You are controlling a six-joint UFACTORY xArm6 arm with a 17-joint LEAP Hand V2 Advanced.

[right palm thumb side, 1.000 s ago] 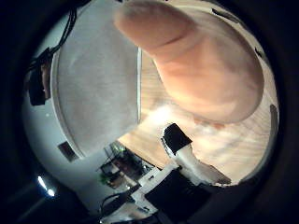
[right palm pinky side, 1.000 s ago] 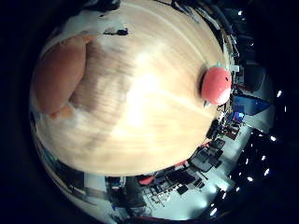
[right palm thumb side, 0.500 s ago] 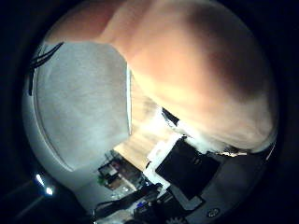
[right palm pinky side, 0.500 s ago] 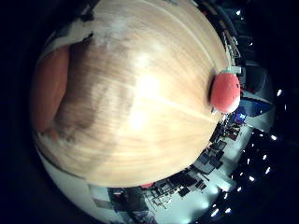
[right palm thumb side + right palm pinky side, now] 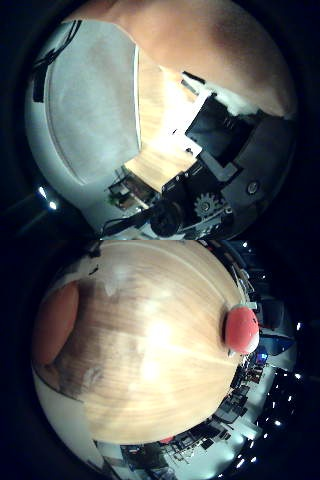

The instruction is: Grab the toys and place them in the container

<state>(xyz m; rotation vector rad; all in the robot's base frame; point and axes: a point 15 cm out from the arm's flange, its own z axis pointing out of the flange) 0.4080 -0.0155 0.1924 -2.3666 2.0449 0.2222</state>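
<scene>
The brown plush toy [image 5: 220, 45] lay right against the palm, filling the upper part of the thumb-side view as a big tan-orange mass, with the hand [image 5: 225, 150] and its black and white parts pressed just beside it. From the little-finger side the same toy showed only as a rounded brown bulge at the edge of the wooden table [image 5: 150, 340], so its bulk sat toward the thumb rather than under the middle of the palm. Its long axis could not be made out at this closeness. Whether the fingers were curled round it or merely alongside could not be told; only one dark segment showed touching or nearly touching the plush. A red round toy [image 5: 242, 330] sat well apart at the far edge of the table. A pale grey surface [image 5: 90, 115] bordered the wood; whether it belonged to the container was unclear. The closing move would likely turn on the thumb side meeting the toy first
</scene>
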